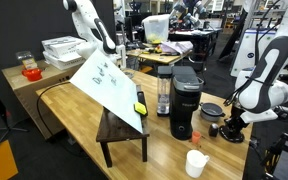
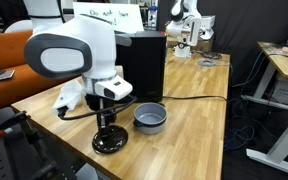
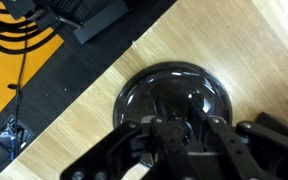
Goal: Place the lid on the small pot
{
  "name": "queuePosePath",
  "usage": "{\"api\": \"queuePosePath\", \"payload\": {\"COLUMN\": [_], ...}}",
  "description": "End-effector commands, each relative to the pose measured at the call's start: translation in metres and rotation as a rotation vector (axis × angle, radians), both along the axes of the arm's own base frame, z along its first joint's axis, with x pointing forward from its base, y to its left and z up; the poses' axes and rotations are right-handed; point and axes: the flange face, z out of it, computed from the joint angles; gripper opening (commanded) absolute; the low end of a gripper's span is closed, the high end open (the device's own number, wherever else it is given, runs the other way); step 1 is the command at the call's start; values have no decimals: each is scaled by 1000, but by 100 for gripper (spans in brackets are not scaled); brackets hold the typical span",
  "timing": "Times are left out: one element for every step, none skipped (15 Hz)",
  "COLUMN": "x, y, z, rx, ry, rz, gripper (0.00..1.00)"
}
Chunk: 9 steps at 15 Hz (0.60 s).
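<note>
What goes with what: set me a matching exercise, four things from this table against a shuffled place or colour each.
Things:
1 lid
2 pot
3 coffee maker
4 mug

Descriptions:
A white, alone near the table edge
B flat on the wood, under the gripper
C tall and black
D round, grey, uncovered

Pairs: 1-B, 2-D, 3-C, 4-A

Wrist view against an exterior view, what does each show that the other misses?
Only the wrist view: the lid seen from above, with black cables past the edge of the table. Only an exterior view: the small pot, uncovered, beside the lid, and the coffee maker behind it. Both: the gripper low over the lid on the table.
</note>
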Motion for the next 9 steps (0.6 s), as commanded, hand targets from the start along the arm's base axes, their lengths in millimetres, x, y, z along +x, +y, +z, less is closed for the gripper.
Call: {"api": "queuePosePath", "payload": {"x": [-6, -7, -8, -9, -9, -9, -9, -7, -5], "y": [5, 6, 8, 9, 10, 11, 12, 12, 12], "z": [15, 18, 21, 24, 27, 29, 32, 36, 41], "rx": [-34, -45, -58, -68, -76, -84, -86, -83, -76], "ry": [4, 3, 0, -3, -5, -6, -13, -20, -30], "rz": [57, 69, 84, 100, 114, 126, 130, 130, 127], "gripper": [7, 7, 7, 7, 7, 7, 7, 7, 7]}}
